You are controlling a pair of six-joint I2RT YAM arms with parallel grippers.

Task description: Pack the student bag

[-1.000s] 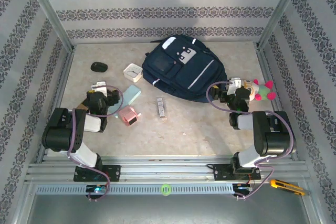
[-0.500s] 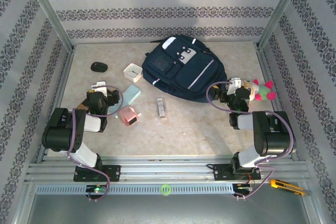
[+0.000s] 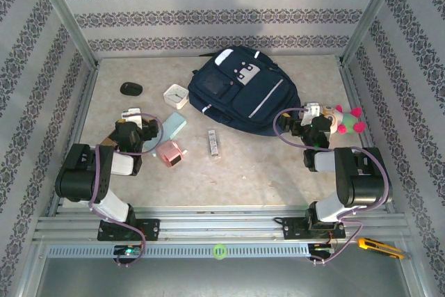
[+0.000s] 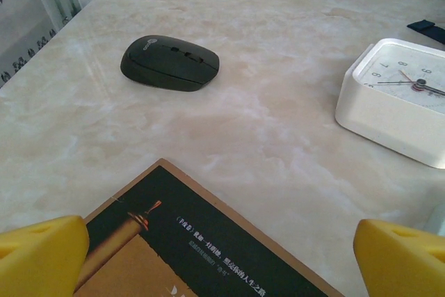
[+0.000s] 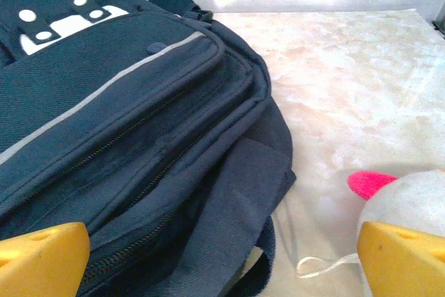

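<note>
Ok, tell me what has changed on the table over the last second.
Nothing visibly changed. The left gripper and right gripper stay open and empty, and the large dark navy fabric backpack lies where it was.

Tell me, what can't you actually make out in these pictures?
Printed card, left wrist view: cut off by the bottom edge; small print unreadable.
Clock, left wrist view: right side cut off by the frame edge.
Plush toy, right wrist view: mostly cut off at the right edge, partly behind a yellow fingertip.
Student bag: whether its main compartment is open; too small from the top, cropped in the right wrist view.
</note>
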